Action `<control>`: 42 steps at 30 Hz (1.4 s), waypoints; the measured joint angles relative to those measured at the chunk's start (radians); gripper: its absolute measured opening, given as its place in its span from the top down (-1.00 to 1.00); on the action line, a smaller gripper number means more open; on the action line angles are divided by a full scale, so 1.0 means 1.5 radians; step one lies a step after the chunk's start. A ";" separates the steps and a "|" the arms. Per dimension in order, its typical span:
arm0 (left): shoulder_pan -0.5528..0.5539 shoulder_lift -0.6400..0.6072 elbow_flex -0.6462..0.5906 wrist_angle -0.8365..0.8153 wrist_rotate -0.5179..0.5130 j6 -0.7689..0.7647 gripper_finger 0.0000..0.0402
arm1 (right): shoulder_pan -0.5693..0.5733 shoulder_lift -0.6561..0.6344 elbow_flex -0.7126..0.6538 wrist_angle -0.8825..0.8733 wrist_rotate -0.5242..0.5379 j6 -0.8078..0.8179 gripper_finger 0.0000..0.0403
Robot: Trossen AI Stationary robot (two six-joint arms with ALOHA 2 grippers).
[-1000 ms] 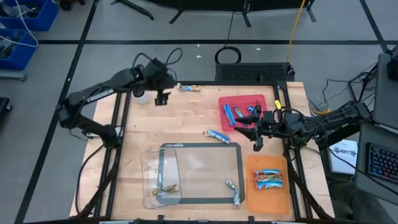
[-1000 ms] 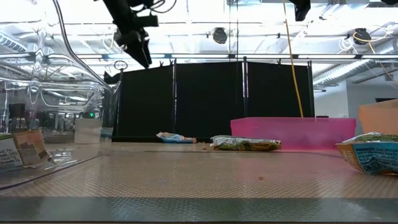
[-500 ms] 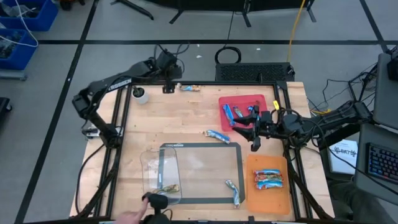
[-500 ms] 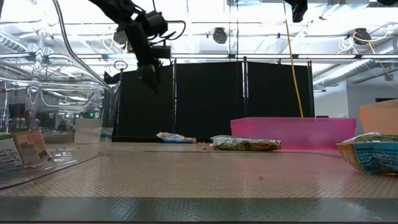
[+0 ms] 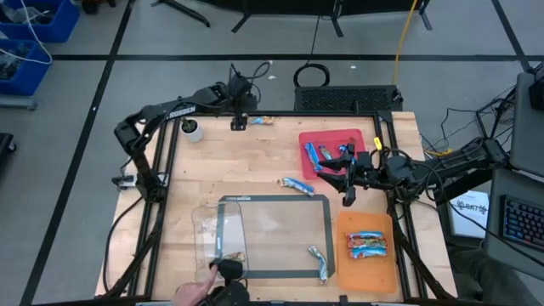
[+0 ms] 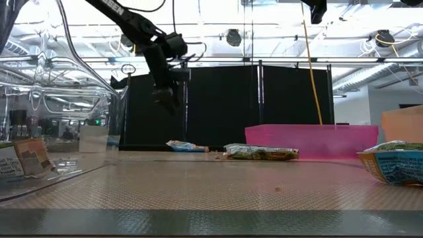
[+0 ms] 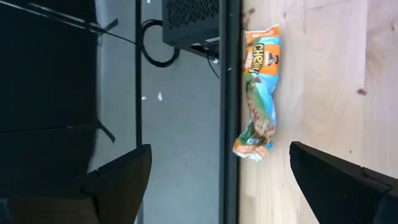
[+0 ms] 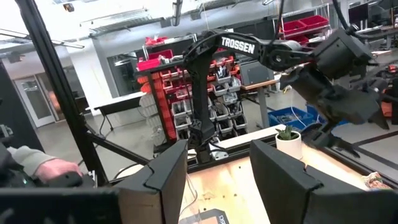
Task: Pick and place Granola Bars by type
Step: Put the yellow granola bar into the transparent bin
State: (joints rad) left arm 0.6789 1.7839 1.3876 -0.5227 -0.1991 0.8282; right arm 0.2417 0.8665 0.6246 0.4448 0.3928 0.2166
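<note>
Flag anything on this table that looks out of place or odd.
A person's hand reaches in at the table's near edge, beside the clear tray, while the left arm is moving. Separately, an orange-wrapped granola bar lies at the far edge of the table, under the open left gripper.

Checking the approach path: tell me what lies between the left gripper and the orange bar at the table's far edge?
Nothing. In the left wrist view, nothing stands in the way between the open left gripper and the orange bar.

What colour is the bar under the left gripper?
Orange and blue granola bar; clearest in the left wrist view.
</note>
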 joint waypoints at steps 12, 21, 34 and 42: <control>-0.003 0.019 0.000 -0.026 0.070 -0.095 -0.89 | 0.000 0.000 0.000 -0.003 -0.003 0.003 0.17; -0.004 0.019 0.000 -0.006 0.078 -0.098 -0.89 | 0.000 0.000 0.000 -0.005 -0.003 0.003 0.17; -0.004 0.082 0.000 -0.002 0.074 -0.101 -0.89 | 0.003 0.000 0.000 -0.005 -0.004 0.022 0.17; -0.004 0.108 0.000 0.027 0.065 -0.115 -0.89 | 0.024 0.000 0.000 -0.005 -0.006 0.022 0.17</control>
State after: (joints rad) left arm 0.6727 1.9457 1.3875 -0.4817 -0.1016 0.6556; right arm 0.2772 0.8665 0.6247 0.4374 0.3836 0.2503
